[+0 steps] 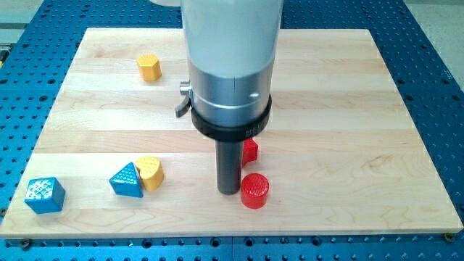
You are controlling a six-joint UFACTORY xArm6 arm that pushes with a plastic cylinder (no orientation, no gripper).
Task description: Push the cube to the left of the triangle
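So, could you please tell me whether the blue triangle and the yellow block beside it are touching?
Touching: the camera view shows the blue triangle pressed against the yellow block, with no board visible between them.

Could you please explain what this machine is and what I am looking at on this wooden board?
This is one robot arm, seen by a single camera looking down at a slant over a pale wooden board on a blue perforated table. The big grey cylinder is the arm's end. It has no grasping tool, only a straight dark rod whose lower end, my tip, slides along the board to push blocks. Nothing is held. At the view's bottom left lies a blue cube, then a blue triangle touching a yellow heart-shaped block. A second yellow block sits at the top left. My tip stands just left of a red cylinder; another red block peeks from behind the rod.
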